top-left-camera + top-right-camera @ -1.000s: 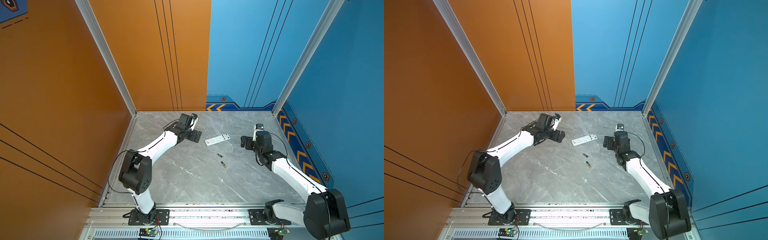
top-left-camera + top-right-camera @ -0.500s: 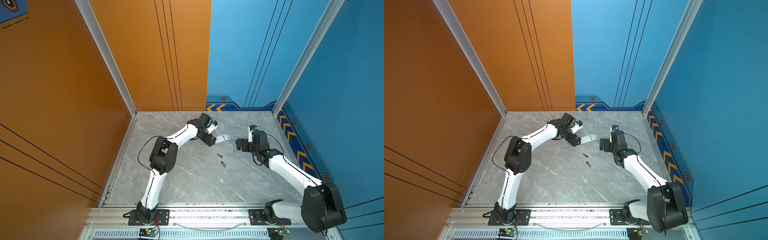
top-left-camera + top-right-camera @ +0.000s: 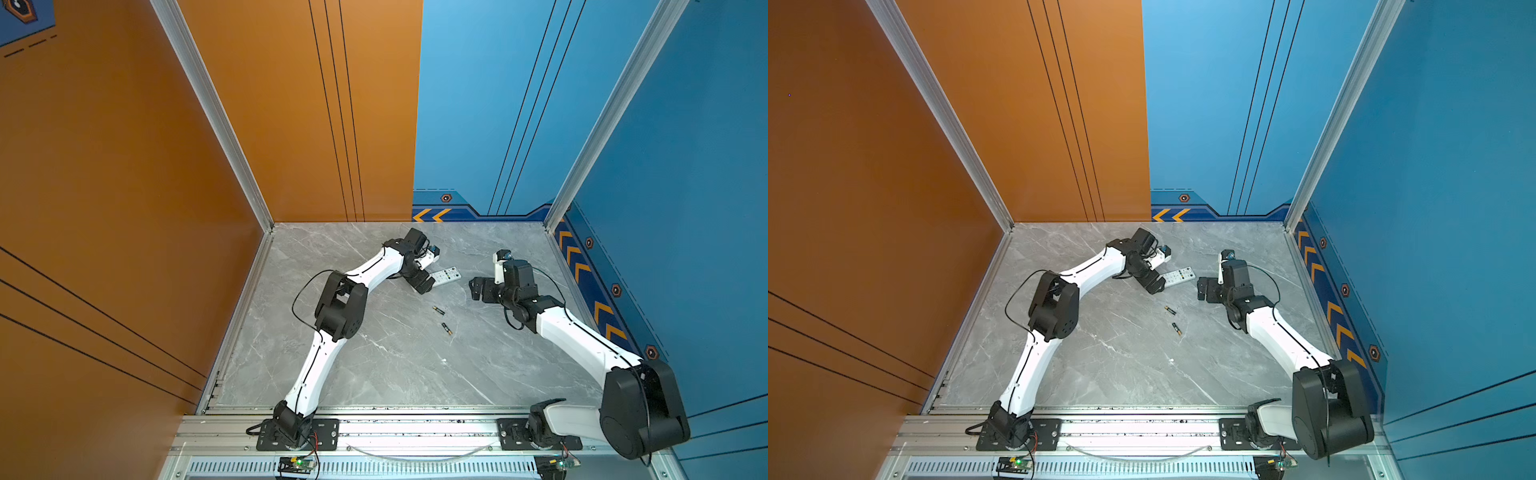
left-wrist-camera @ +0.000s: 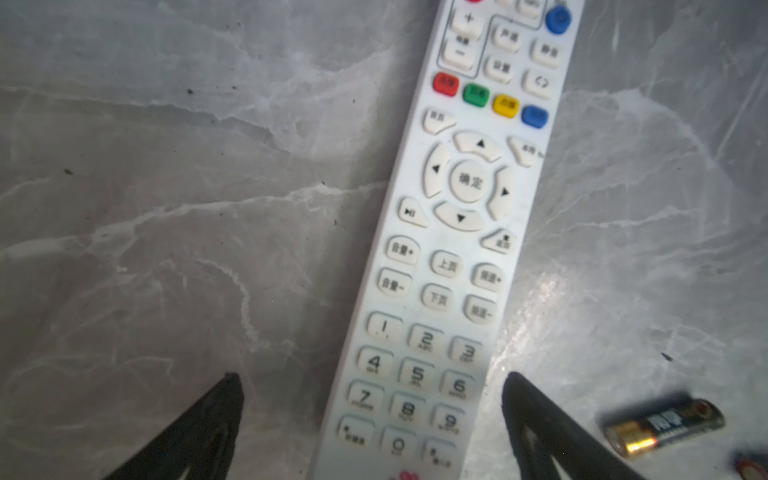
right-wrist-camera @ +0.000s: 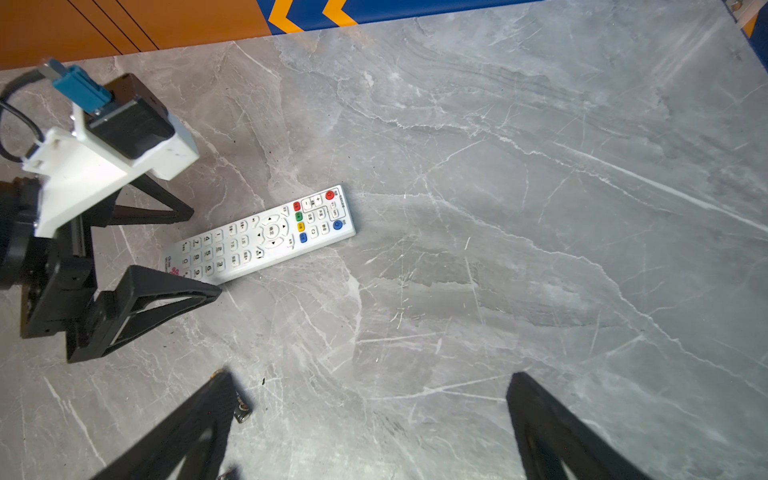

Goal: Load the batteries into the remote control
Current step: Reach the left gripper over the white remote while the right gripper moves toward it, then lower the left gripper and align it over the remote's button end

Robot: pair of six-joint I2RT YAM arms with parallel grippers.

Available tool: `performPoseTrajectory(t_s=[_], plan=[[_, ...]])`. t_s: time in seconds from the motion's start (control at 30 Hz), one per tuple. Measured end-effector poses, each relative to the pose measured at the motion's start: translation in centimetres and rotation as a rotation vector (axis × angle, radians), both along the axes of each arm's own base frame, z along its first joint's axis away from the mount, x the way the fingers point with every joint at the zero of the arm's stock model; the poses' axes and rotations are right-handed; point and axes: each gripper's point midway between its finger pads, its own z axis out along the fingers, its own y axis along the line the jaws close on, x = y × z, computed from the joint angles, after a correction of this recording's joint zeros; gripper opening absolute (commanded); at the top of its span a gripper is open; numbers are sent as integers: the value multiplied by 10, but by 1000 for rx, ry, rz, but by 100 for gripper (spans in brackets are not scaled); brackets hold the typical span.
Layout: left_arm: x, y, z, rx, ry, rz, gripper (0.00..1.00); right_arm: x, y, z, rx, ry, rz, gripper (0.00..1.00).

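The left gripper (image 4: pixel 372 377), a second ago well to the left of the long white plastic remote control (image 3: pixel 446 276), now stands astride its number-pad end with jaws wide apart, gripping nothing. The remote lies button-side up and unmoved at the rear centre of the grey marble tabletop (image 3: pixel 374 365), with the two small black, gold-ended batteries (image 3: pixel 438 310) unmoved just in front of it. The right gripper (image 3: pixel 478 289), fully spread and empty, has shifted slightly towards the remote.

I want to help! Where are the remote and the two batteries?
remote control (image 5: pixel 272 230): right wrist view, its round button ring.
farther battery (image 3: pixel 438 310): a top view, its middle.
nearer battery (image 3: pixel 446 328): a top view, its middle.
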Motion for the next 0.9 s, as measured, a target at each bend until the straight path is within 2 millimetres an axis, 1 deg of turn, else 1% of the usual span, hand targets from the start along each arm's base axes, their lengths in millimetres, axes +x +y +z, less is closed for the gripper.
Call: performPoseTrajectory(t_s=[0.1,0.17,0.33,0.4,0.43,0.53,0.73,0.8,0.9], plan=[[3,-2,-2,15,-15,-1,99,0,-3,0,7,2,-3,100],[4,-4,-3,27,-25,-8,95,1,-4,0,9,3,-6,100],[1,-9,-8,46,-34,-25,91,1,-6,0,12,3,-11,100],[1,-11,-8,50,-40,-29,87,1,-8,0,11,3,-14,100],[1,-11,-8,51,-43,-29,82,2,-8,0,11,3,-16,100],[2,-11,-8,52,-44,-31,74,2,-8,0,12,3,-16,100],[1,-12,-8,59,-51,-37,48,2,-9,0,14,4,-18,100],[1,-12,-8,63,-53,-34,42,2,-9,0,15,4,-18,100],[1,-12,-8,60,-52,-30,37,1,-8,0,23,5,-9,100]])
